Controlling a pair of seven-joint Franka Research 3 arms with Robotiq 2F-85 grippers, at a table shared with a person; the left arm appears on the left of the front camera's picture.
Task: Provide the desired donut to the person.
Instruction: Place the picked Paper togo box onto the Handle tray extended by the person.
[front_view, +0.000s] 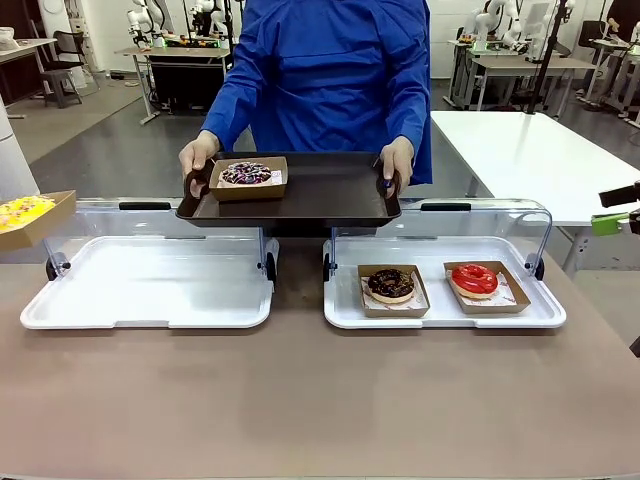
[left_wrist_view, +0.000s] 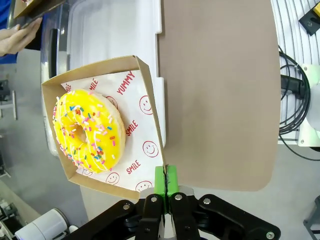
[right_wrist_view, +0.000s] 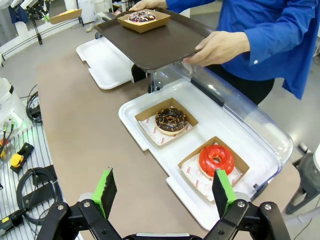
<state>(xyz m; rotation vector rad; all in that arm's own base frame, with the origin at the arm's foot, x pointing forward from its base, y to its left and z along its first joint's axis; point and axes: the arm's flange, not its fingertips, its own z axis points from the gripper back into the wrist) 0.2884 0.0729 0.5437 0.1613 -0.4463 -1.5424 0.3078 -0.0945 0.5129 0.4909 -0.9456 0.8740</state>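
Taking the dark tray (front_view: 320, 195) the person (front_view: 330, 70) is holding at the far edge of the desk (front_view: 300, 400) as our landmark, we are working from left to right. Well to the left of the tray and a little nearer to us, our left hand (left_wrist_view: 165, 184) is pinching the wall of a cardboard box (left_wrist_view: 145, 90) with its green pads pressed together on the edge; in that box the yellow donut (left_wrist_view: 89, 131) with coloured sprinkles is lying on printed paper. In the front view that box is showing at the left border (front_view: 40, 215), raised above the left white tray (front_view: 150, 285), which is sitting just in front of the dark tray and below it. On the dark tray itself, toward its left end, a sprinkled chocolate donut (front_view: 246, 173) is resting in its own box, and the person's two hands are gripping the tray's short ends, one (front_view: 198, 152) at the left and one (front_view: 397, 158) at the right. In front of the dark tray and to its right, the right white tray (front_view: 440, 315) is carrying a dark chocolate donut (front_view: 391, 284) and, further right, a red glazed donut (front_view: 474, 279), each in a box. Our right hand (right_wrist_view: 162, 192) is hovering beyond the right end of that white tray, its fingers spread wide and holding nothing.
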